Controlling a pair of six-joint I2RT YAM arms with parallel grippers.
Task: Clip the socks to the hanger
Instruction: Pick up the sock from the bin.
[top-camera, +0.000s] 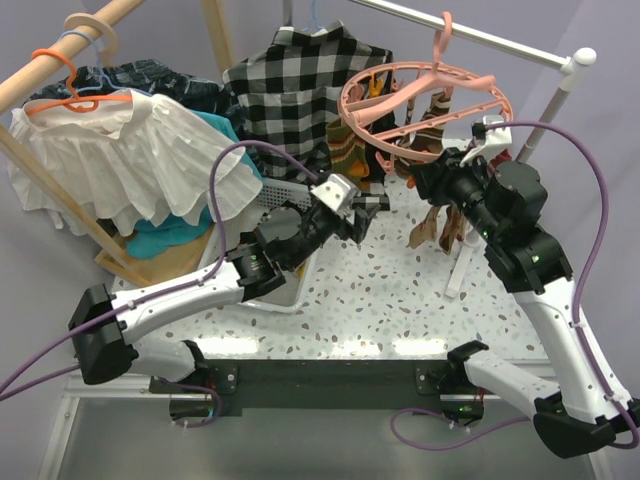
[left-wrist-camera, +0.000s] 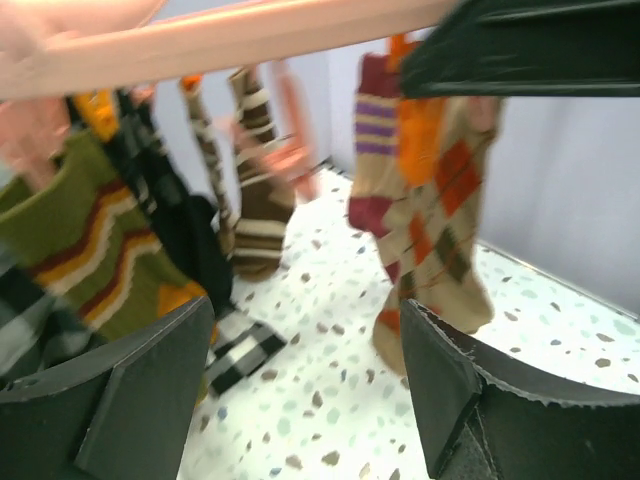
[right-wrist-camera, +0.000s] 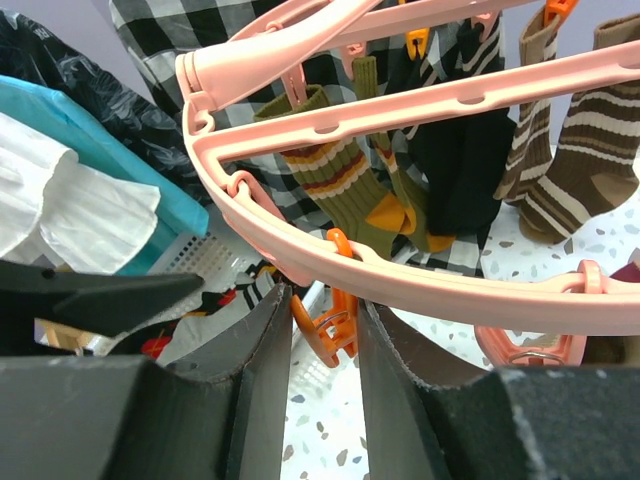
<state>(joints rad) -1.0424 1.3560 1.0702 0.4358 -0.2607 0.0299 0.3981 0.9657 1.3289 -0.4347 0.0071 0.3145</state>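
The salmon-pink hanger ring (top-camera: 425, 100) hangs from the rail by its hook. Several socks are clipped under it: an olive striped sock (right-wrist-camera: 340, 185), brown striped socks (right-wrist-camera: 580, 160), a black sock (right-wrist-camera: 455, 160) and an argyle sock (left-wrist-camera: 430, 200). My right gripper (right-wrist-camera: 325, 330) reaches up to the ring's near rim (right-wrist-camera: 420, 290) and is shut on an orange clip peg (right-wrist-camera: 335, 330), one finger on each side of it. My left gripper (left-wrist-camera: 305, 390) is open and empty, high over the table, just left of the ring (top-camera: 368, 212), facing the hanging socks.
A black-and-white checked shirt (top-camera: 290, 90) hangs behind the ring. A white mesh basket (top-camera: 285, 190) with clothes stands left of it. A white blouse (top-camera: 120, 150) on an orange coat hanger hangs from a wooden rack at the left. A white rail post (top-camera: 555, 100) stands at the right.
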